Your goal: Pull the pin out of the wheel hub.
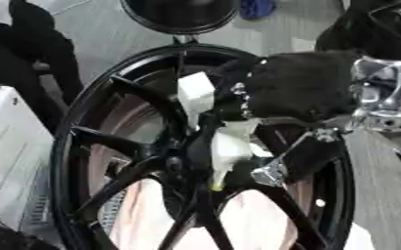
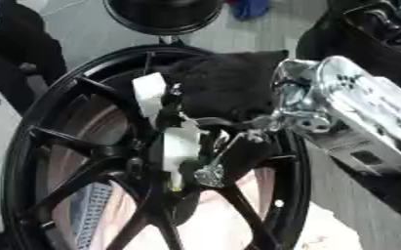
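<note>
Reaching in from the upper right of the frame, the right hand (image 1: 302, 85) lay over the upper middle of the black wheel (image 1: 67, 146), its dark back turned to the camera and its pale-tipped fingers (image 1: 195, 93) pointing down and leftward toward the hub (image 1: 182, 163). Those fingers looked spread well apart over the centre of the spokes, but whether they actually pinched anything I could not tell, since the hand covered its own grasp. A slim yellowish end (image 1: 214, 185) showed just below the lower fingertip, near the hub; it may have been the pin, though that is a guess. If so, its long axis ran roughly along the finger, from the hub toward the lower centre of the frame, right beneath the fingertips and touching or nearly so. Only this hand was near; the left hand showed in neither view. Drawing the pin would likely mean pulling along that axis, away from the wheel face.
</note>
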Controlling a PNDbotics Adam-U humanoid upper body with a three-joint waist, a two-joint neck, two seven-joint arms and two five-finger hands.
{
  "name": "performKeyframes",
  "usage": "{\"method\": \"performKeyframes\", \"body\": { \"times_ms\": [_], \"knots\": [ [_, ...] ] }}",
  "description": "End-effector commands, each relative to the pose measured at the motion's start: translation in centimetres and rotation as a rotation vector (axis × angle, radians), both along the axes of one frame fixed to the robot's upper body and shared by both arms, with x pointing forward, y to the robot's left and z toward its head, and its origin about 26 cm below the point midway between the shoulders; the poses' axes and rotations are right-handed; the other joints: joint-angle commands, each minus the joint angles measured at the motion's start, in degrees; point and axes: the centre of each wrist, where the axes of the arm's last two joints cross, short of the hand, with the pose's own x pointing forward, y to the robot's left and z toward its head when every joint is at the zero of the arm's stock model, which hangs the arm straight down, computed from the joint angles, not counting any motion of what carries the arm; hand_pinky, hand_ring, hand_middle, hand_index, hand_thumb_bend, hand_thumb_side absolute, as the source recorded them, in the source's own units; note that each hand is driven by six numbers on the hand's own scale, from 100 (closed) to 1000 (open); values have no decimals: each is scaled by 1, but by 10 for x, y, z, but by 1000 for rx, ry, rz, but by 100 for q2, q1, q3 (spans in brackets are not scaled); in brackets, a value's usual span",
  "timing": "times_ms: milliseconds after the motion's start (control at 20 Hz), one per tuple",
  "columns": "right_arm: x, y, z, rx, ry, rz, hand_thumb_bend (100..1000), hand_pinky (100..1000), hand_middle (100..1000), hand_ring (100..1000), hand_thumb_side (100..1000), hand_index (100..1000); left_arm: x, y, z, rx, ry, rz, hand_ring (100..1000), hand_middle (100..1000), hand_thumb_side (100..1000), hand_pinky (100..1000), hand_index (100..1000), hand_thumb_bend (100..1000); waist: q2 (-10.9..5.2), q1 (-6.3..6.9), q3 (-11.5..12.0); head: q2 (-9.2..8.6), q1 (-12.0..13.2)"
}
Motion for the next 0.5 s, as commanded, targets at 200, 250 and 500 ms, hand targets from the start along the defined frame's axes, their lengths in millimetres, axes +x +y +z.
{"method": "performKeyframes", "body": {
  "times_ms": [200,250,500],
  "knots": [
    [-1,-5,7,32,-12,-28,179,1000,603,854,469,828,-3,-1,9,22,-26,-5,580,707,535,883,688,100,-115,58,-1,-35,22],
    [-1,-5,7,37,-12,-31,179,1000,603,854,469,828,-3,-1,9,21,-25,-5,580,707,535,883,688,100,-116,59,-2,-38,22],
    [-1,-6,6,53,-11,-50,146,1000,616,854,434,859,-3,-2,9,22,-24,-5,580,708,536,884,686,100,-118,66,-11,-39,24]
  ]
}}
